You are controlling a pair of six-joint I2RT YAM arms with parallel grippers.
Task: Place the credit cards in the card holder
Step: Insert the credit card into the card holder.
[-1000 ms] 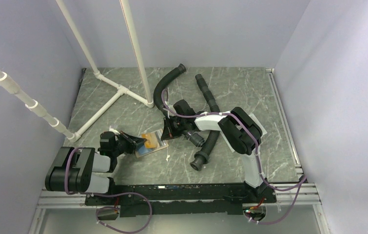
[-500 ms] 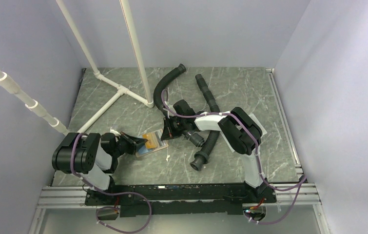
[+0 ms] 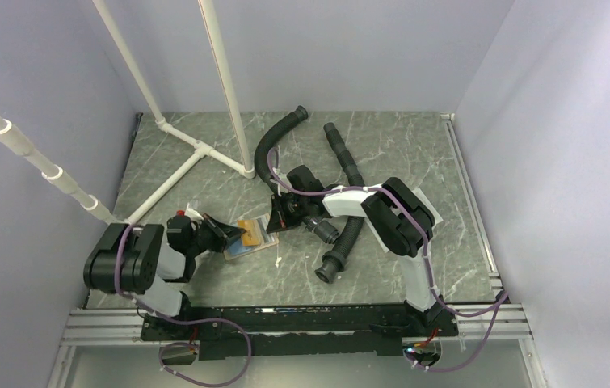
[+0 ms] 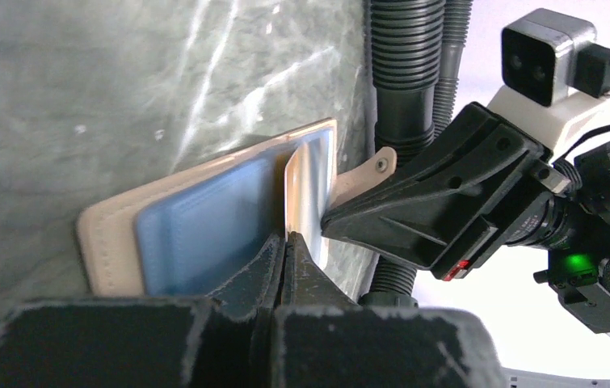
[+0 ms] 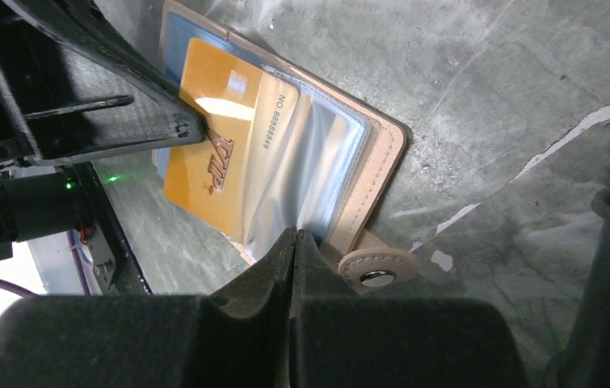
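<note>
The small tan leather-like folding card holder (image 5: 380, 158) lay open and flat on the grey-green marbled table (image 3: 414, 145), near its front-left part, between the two grippers, its blue inner lining and clear plastic sleeves facing up; its round snap tab (image 5: 376, 267) stuck out on the side toward the right arm; a flat orange-yellow credit card (image 5: 208, 137) sat slanted over the holder, one end under the clear sleeve, the other end clear of it; the left gripper (image 4: 287, 239) was closed on the free edge of that card, which rose edge-on from between its fingertips in the left wrist view; the right gripper (image 5: 295, 237) had its jaws pressed together with no gap, the tips at the sleeve's edge just beside the snap tab; whether any plastic was caught between them could not be told; the two grippers stood near each other across the holder without touching; black ribbed hoses (image 3: 335, 257) lay on the table behind and beside the right arm; a white plastic pipe frame (image 3: 196, 149) stood at the far left.
</note>
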